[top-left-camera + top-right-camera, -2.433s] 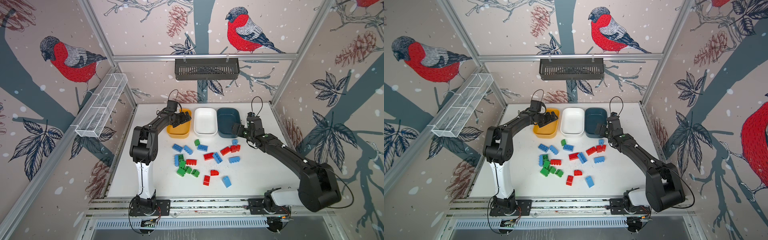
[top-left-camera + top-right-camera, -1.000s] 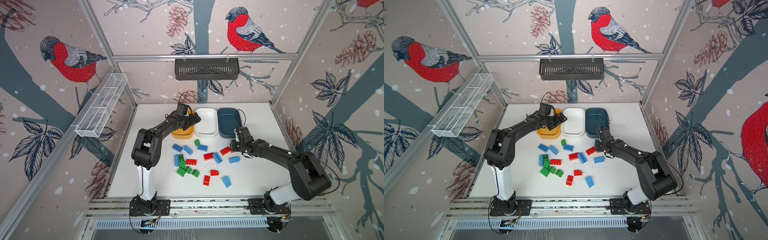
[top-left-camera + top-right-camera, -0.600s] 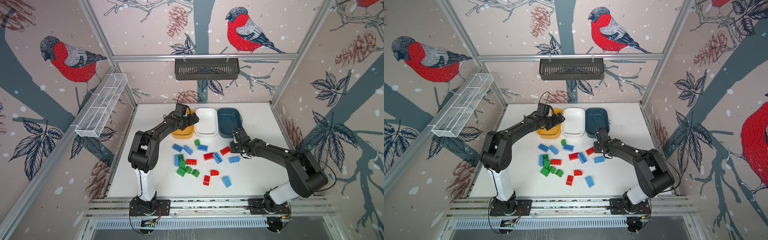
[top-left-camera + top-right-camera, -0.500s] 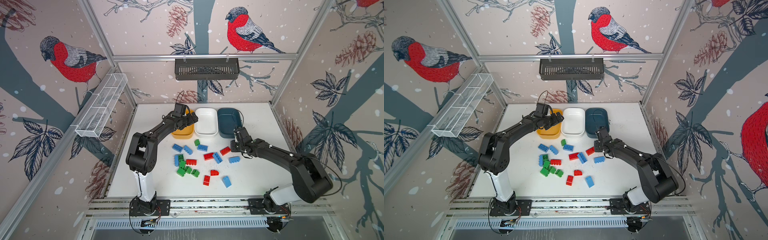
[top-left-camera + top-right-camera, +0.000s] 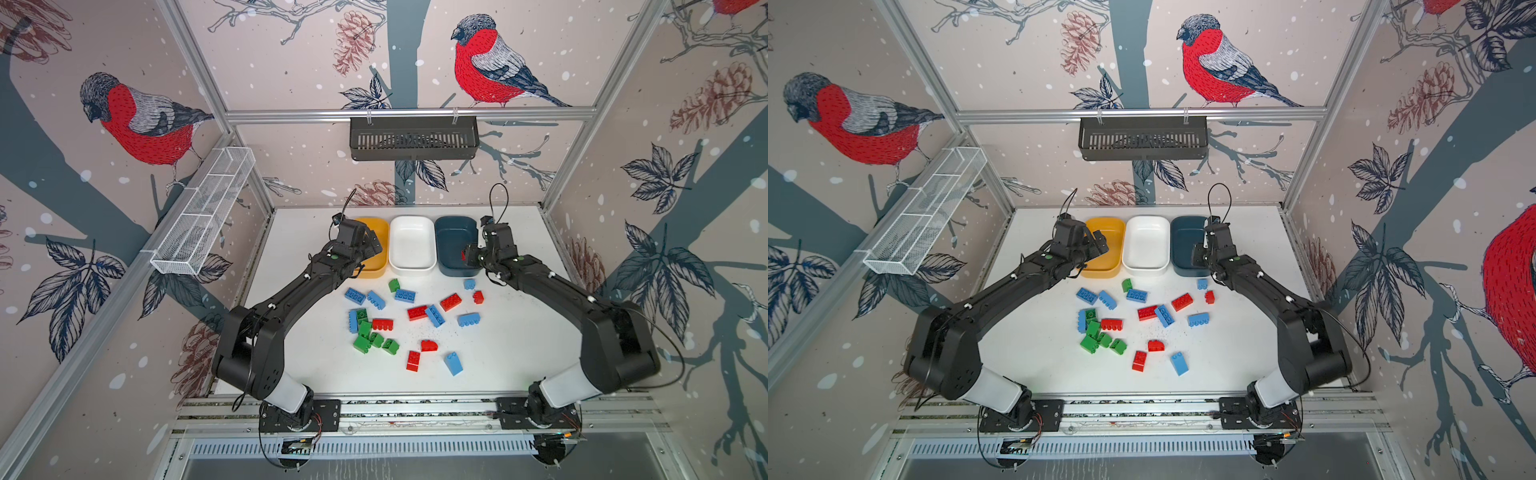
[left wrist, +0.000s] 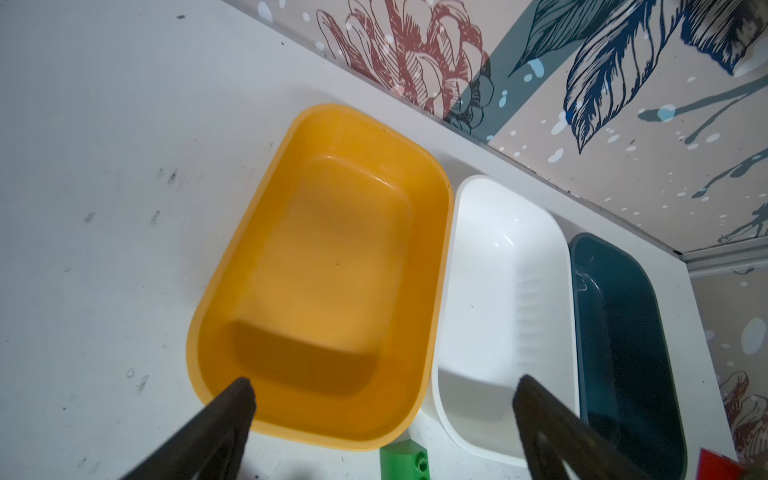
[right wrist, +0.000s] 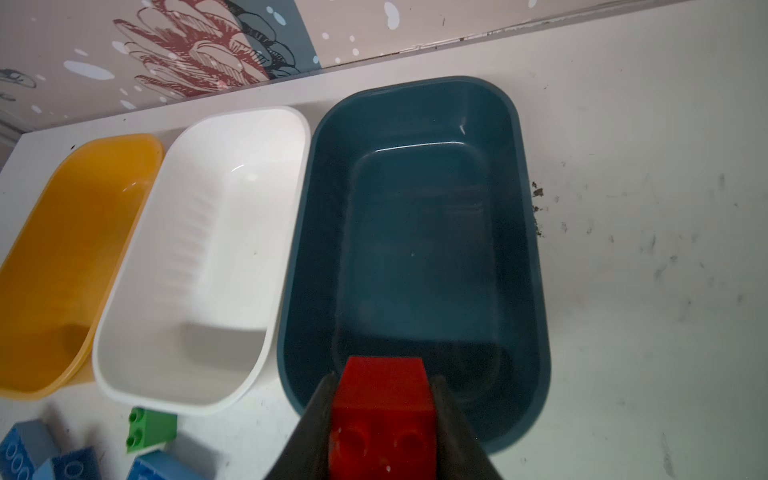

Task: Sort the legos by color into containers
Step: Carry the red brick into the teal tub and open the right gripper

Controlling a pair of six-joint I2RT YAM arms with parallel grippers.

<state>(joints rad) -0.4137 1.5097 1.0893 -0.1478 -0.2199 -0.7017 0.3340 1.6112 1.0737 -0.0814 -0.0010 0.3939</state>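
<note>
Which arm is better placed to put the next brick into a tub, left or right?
Right, probably. The right arm has jaws shut on a red brick over the near edge of the dark teal tub; the left arm has open, empty jaws.

Yellow tub (image 6: 332, 249) ahead of left gripper (image 6: 384, 381): smooth plastic, semi-gloss, soft highlights. White tub (image 6: 498, 291) beside it: glossy plastic, ribbed inner wall. Teal tub (image 7: 415, 228) ahead of right gripper (image 7: 382, 380): smooth plastic, dull sheen. Red brick (image 7: 384, 415) between its fingers (image 7: 307, 432): glossy moulded plastic, studded; fingers matt black. Tabletop (image 7: 644, 249): matt white, scuffed, dark-flecked.
</note>
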